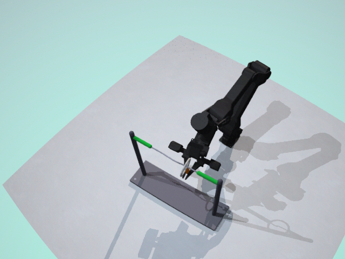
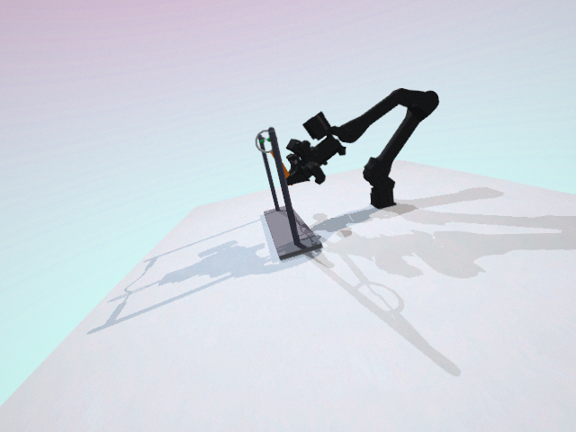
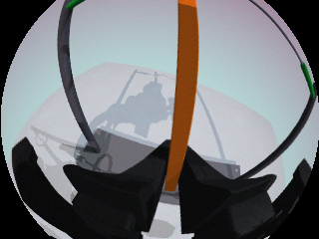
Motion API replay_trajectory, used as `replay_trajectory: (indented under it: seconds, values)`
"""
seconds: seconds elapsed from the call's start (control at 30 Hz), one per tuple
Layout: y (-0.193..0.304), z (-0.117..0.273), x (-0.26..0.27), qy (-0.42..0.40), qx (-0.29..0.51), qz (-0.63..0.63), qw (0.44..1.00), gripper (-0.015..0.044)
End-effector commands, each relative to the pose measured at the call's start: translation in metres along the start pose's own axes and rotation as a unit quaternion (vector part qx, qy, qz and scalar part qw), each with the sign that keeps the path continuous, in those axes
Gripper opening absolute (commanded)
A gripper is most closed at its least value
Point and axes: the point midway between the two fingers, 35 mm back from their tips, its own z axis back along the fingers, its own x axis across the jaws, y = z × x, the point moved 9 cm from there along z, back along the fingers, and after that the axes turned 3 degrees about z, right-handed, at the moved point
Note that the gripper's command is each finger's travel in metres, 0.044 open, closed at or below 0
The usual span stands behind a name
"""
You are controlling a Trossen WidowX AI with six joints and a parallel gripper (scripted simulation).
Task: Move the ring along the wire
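My arm [image 1: 233, 91] [image 2: 375, 112] is bent high at the elbow, reaching forward with the wrist angled down. My pincer [image 1: 185, 177] [image 2: 289, 181] [image 3: 173, 143] is clenched on the orange handle [image 1: 187, 170] [image 2: 286, 172] [image 3: 186, 75]. Past that, the ring [image 1: 181, 170] [image 2: 256, 142] is around the thin grey wire [image 1: 167, 157] [image 3: 282, 31], nearer the right post than the left. Can't tell if they touch, tbh. My wrist view cuts the ring off, and the exterior one has that right post hiding some handle.
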Motion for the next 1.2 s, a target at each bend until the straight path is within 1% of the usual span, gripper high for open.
replay_trajectory:
  seconds: [0.0, 0.47, 1.17]
  values:
    - [-0.002, 0.001, 0.013, 0.008, -0.007, -0.031, 0.999, -0.0150]
    - [-0.007, 0.000, 0.042, 0.015, -0.011, -0.083, 0.996, -0.0150]
    - [-0.012, -0.002, 0.064, 0.015, -0.014, -0.093, 0.995, -0.0150]
